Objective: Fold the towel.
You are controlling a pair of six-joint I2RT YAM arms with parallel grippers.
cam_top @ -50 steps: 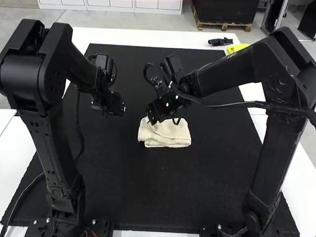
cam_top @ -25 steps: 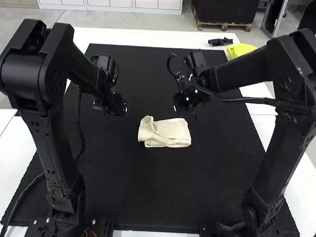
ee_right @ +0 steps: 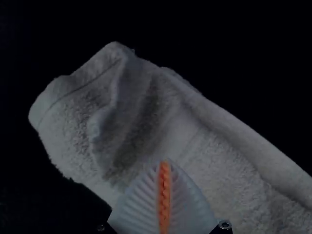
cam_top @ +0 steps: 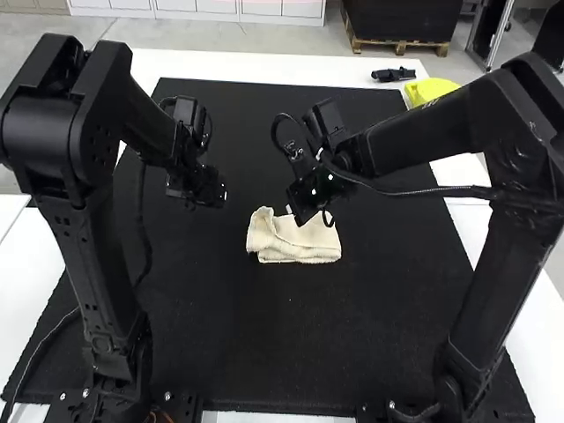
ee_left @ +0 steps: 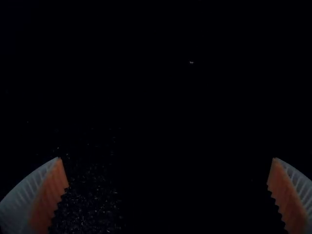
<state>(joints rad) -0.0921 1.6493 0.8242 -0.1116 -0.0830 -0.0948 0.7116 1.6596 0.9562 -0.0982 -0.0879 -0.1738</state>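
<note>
The cream towel lies folded into a small, layered bundle at the mat's middle, its left corner turned up. My right gripper is just over the towel's far edge. In the right wrist view the ribbed fingers of my right gripper are pressed together in front of the towel; no cloth can be made out between them. Off to the towel's left and farther back, my left gripper hangs over the mat. Its own wrist view has the left gripper with fingers wide apart and nothing between them.
A black mat covers most of the white table. At the far right edge are a small black object and a yellow item. Cables hang along both arms.
My right gripper first lifted off the towel and moved right, uncovering its turned-up left corner, then came back left over the far edge. The left arm has hardly moved.
</note>
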